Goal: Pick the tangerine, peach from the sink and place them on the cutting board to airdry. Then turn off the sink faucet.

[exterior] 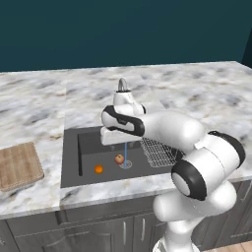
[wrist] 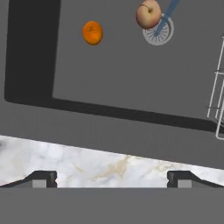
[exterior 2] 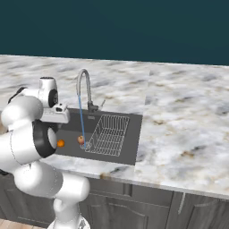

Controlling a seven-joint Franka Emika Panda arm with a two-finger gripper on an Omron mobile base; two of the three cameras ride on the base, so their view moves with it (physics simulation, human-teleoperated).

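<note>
Hovering above the sink's edge, the gripper (wrist: 112, 179) shows in the hand view as two dark fingertips (wrist: 43, 178) set wide apart at the bottom of the frame, jaws open and holding nothing. Just above them in that frame runs a strip of marble counter (wrist: 109, 164), then the dark rim and wall of the sink (wrist: 109, 87). Farther up lies the flat basin floor, where the tangerine (wrist: 92, 33) rests alone, upper left of centre and well apart from the fingertips. To its right, at the top edge, the peach (wrist: 148, 14) sits touching the round drain (wrist: 158, 30), with a blue stream of water (wrist: 168, 13) landing on the drain beside it. A white wire rack (wrist: 217, 100) occupies the right edge.

In the left base view, the arm's hand (exterior: 118, 129) hangs over the basin centre, the tangerine (exterior: 99, 169) and peach (exterior: 119, 159) below it, and the cutting board (exterior: 18, 165) lies on the counter at the far left. In the right base view, the sink faucet (exterior 2: 84, 87) arches at the back of the basin.
</note>
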